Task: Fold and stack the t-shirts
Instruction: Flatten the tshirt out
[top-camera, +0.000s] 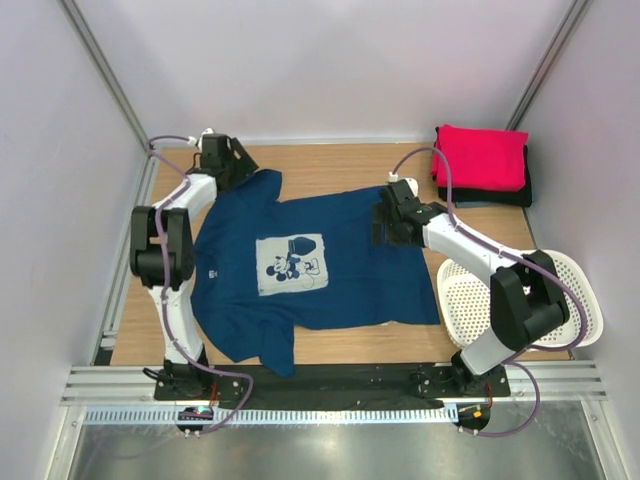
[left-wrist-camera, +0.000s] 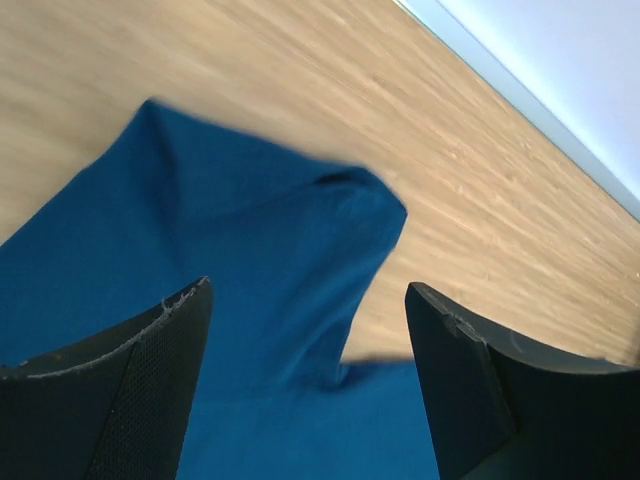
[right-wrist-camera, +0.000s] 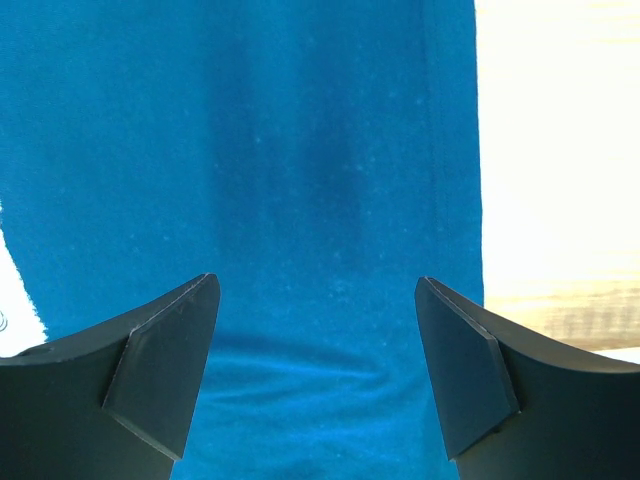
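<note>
Top external shows me the navy blue cloth t-shirt with a pale square cartoon print (top-camera: 300, 270) spread flat mid-worktop (top-camera: 330, 165). My left gripper (left-wrist-camera: 308, 300) stands with its jaws apart over the far sleeve, and my right gripper (right-wrist-camera: 317, 290) is likewise parted over the hem. A folded pink-red tee (top-camera: 480, 157) lies on a black tee (top-camera: 485, 197) in the far right corner.

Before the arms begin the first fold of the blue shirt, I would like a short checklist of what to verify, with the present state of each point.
1. Navy t-shirt spread on the table, print up: ok.
2. Left claw open, holding nothing, above a sleeve: ok.
3. That sleeve lying flat: not ok, it looks rumpled.
4. Right claw open, holding nothing, above the cloth near the hem: ok.
5. Folded pink-red t-shirt resting on the black t-shirt in the far right corner, apart from the navy one: ok.
6. Hem corner apart from the white basket: cannot tell.
</note>
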